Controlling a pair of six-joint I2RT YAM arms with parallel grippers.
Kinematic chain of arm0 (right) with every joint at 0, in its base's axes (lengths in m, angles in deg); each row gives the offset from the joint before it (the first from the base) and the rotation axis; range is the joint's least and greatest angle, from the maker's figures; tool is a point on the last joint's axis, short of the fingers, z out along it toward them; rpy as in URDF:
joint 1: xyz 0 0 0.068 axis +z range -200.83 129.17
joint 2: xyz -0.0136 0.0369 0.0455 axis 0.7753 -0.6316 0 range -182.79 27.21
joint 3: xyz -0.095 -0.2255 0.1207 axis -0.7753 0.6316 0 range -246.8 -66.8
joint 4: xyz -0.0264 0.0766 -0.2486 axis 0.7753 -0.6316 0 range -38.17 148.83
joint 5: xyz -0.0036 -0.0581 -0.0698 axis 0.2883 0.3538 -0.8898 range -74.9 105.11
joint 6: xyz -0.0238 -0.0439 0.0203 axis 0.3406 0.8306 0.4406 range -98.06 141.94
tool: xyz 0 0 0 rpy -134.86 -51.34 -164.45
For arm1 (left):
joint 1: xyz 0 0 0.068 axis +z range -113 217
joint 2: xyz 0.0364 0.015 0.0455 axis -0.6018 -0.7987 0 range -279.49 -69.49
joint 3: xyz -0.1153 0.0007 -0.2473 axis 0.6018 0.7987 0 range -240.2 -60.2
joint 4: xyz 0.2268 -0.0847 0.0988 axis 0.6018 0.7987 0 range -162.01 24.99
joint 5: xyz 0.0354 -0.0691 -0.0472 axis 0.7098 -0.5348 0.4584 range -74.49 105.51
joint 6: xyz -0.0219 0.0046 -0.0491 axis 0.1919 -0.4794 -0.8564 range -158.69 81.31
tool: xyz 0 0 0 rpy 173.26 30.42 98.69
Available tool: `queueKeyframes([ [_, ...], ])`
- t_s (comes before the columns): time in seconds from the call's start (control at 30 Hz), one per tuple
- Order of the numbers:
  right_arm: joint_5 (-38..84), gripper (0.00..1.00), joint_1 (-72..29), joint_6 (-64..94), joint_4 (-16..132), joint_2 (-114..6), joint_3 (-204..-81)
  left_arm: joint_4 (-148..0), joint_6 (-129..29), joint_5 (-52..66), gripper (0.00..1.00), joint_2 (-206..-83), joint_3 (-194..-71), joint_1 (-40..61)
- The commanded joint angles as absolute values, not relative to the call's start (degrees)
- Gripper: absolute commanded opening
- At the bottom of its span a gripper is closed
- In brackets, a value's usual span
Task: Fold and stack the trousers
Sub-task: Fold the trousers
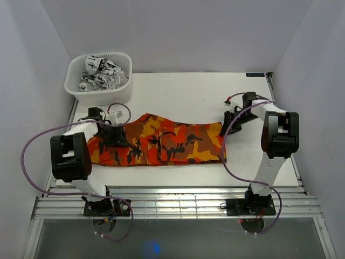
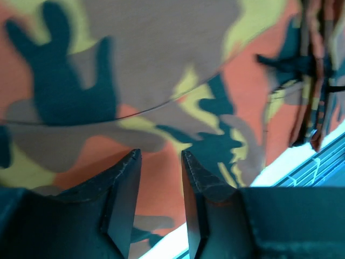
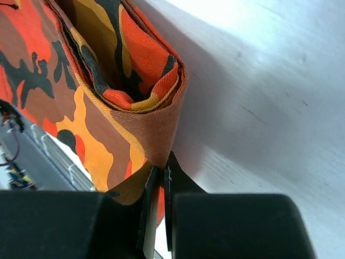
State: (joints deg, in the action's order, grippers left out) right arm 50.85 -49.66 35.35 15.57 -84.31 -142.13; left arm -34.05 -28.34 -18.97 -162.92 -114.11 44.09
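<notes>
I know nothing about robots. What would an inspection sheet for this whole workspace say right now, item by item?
Surface: white tabletop, flat and bare at the back.
Job's things: orange, red, brown and black camouflage cloth trousers, stretched along the near part of the tabletop, with layered cloth at their right end.
Clutter: white plastic basket at the far left corner, holding crumpled black-and-white patterned cloth.
Grippers: left gripper has its jaws apart over the trousers' left end. Right gripper is pinched shut on the hem at the trousers' right end.
Cables: one purple cable loops beside the left arm and one beside the right.
Surroundings: plain pale walls, and a slatted metal rail in front.
</notes>
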Motion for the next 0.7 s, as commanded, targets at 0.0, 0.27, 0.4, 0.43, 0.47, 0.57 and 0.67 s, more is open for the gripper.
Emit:
queueKeyframes([
  [0.0,59.47,0.09,-52.15,40.31,9.53,-88.00,-143.18,-35.09,-29.72,-19.56,0.45,-163.44,-114.33,44.73],
  [0.27,57.84,0.67,-53.29,39.35,9.17,-85.56,-139.40,-33.51,-27.79,-28.69,0.52,-157.94,-118.11,44.21],
  [0.4,51.07,0.76,-53.73,36.89,9.17,-79.94,-136.42,-34.30,-28.93,-26.60,0.62,-153.43,-119.52,39.91],
  [0.43,50.62,0.76,-53.73,36.45,9.17,-78.36,-135.63,-35.00,-29.72,-26.24,0.64,-152.82,-119.35,39.20],
  [0.47,50.70,0.74,-53.73,36.10,9.09,-77.82,-134.84,-35.70,-31.38,-25.81,0.65,-152.29,-119.09,38.50],
  [0.57,51.14,0.69,-53.29,35.92,9.00,-78.25,-132.11,-39.13,-33.76,-24.93,0.65,-150.79,-117.94,33.67],
  [0.67,53.15,0.65,-53.03,36.62,10.31,-80.80,-130.00,-42.12,-36.92,-21.85,0.65,-151.23,-117.50,29.27],
])
